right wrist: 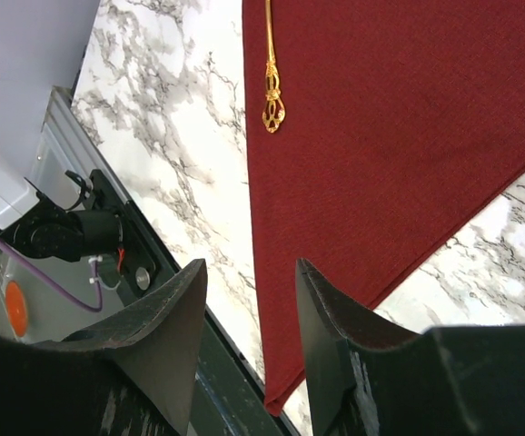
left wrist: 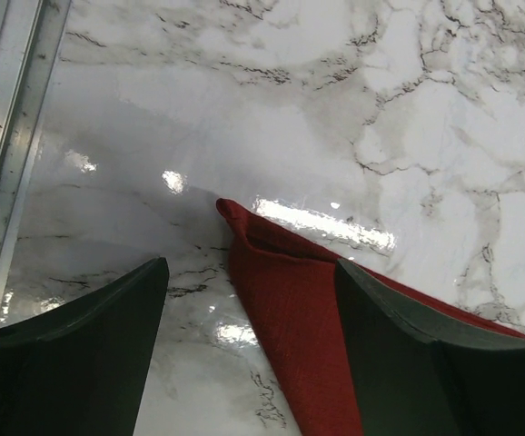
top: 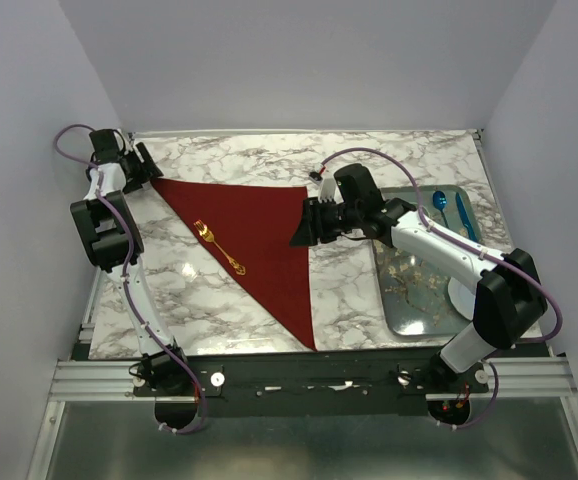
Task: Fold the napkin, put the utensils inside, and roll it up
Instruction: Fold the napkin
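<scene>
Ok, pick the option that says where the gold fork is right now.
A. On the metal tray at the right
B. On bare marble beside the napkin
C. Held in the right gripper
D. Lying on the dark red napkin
D: the top view shows the gold fork lying flat on the napkin, with red cloth on every side of it.

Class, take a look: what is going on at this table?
Two robot arms are working on a dark red napkin, folded into a triangle on the marble table. A gold fork lies on it. The left gripper straddles its far left corner, jaws open; the right gripper hovers above its right edge, jaws open too.
</scene>
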